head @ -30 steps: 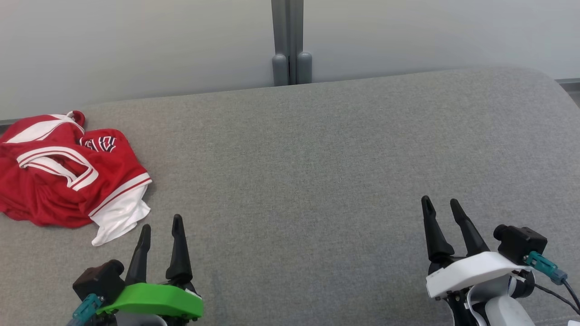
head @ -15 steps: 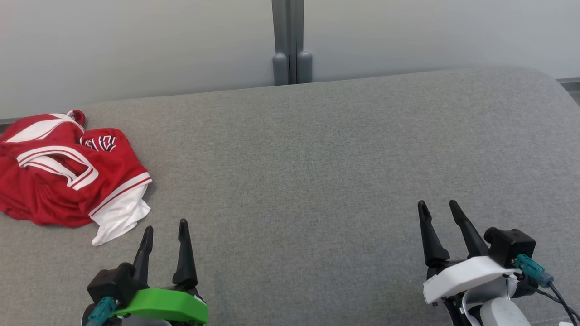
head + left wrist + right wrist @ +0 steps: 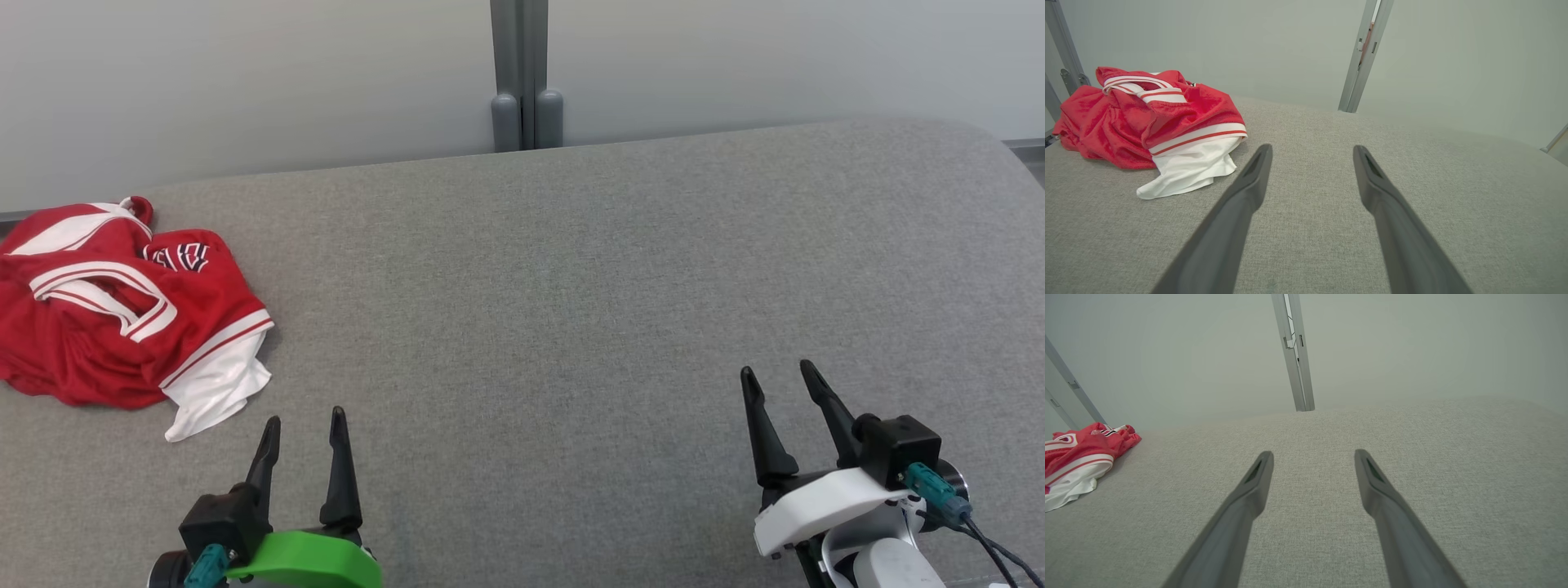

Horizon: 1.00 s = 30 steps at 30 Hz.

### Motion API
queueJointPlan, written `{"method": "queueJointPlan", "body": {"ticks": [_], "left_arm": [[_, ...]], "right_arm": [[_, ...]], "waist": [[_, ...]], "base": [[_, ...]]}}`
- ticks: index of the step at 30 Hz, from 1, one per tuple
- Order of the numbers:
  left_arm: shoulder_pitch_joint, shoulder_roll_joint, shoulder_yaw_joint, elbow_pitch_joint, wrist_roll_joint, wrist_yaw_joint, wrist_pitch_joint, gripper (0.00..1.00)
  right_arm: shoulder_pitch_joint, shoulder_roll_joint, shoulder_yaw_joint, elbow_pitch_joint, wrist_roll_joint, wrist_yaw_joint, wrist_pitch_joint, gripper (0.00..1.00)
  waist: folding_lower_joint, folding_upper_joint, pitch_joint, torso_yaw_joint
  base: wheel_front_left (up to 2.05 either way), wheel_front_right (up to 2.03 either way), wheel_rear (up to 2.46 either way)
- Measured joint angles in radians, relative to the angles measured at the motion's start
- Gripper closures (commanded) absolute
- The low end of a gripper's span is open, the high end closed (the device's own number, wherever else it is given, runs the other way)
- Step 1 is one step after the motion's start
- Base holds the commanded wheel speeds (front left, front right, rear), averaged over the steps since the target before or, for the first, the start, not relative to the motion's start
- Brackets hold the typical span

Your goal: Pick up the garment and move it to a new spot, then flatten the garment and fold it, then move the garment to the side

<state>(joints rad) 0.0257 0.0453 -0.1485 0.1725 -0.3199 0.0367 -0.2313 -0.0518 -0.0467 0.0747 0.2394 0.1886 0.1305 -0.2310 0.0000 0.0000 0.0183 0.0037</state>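
Crumpled red, white-trimmed jersey (image 3: 122,318): ahead-left of left gripper (image 3: 304,416), apart. That and right gripper (image 3: 776,367) spread wide, empty. Head view shows lettering; left wrist view, heap's bulk. White hem points toward left gripper; long axis unclear.

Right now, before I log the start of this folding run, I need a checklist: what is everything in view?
padded surface: one, grey fabric, spanning the work area
garment: one, red with white trim, bunched up at the far left of that surface, untouched
posts: two, grey, side by side behind the middle of the back edge
wall panels: two, pale grey, one either side of the posts
left gripper: one, dark fingers on a green mount, lower left, open, holding nothing
right gripper: one, dark fingers on a white mount, lower right, open, holding nothing
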Motion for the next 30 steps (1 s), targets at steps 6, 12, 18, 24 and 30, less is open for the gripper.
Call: {"method": "queueJointPlan", "body": {"ticks": [6, 12, 18, 24, 30], "left_arm": [[0.003, 0.000, -0.008, 0.006, 0.031, 0.004, -0.012, 0.00], [0.005, 0.001, -0.012, 0.012, 0.066, 0.009, -0.022, 0.00], [0.010, 0.001, -0.013, 0.021, 0.088, 0.013, -0.033, 0.00], [0.010, 0.001, -0.011, 0.025, 0.086, 0.015, -0.033, 0.00], [0.010, 0.001, -0.011, 0.026, 0.086, 0.015, -0.033, 0.00]], "right_arm": [[-0.001, 0.000, 0.003, 0.006, -0.041, 0.000, -0.011, 0.00], [-0.002, -0.001, 0.009, 0.006, -0.081, 0.000, -0.022, 0.00], [-0.002, -0.001, 0.014, 0.005, -0.118, 0.000, -0.031, 0.00], [-0.002, -0.001, 0.014, 0.006, -0.118, 0.000, -0.031, 0.00], [-0.002, -0.001, 0.015, 0.006, -0.118, 0.000, -0.031, 0.00]], "waist": [[0.0000, 0.0000, 0.000, 0.001], [0.0000, 0.0000, 0.000, 0.002], [0.0000, 0.0000, -0.001, 0.001], [0.0000, 0.0000, -0.003, 0.000], [0.0000, 0.0000, -0.002, 0.002]], "base": [[0.00, 0.00, 0.00], [0.00, 0.00, 0.00], [0.00, 0.00, 0.00], [0.00, 0.00, 0.00], [0.00, 0.00, 0.00]]}}
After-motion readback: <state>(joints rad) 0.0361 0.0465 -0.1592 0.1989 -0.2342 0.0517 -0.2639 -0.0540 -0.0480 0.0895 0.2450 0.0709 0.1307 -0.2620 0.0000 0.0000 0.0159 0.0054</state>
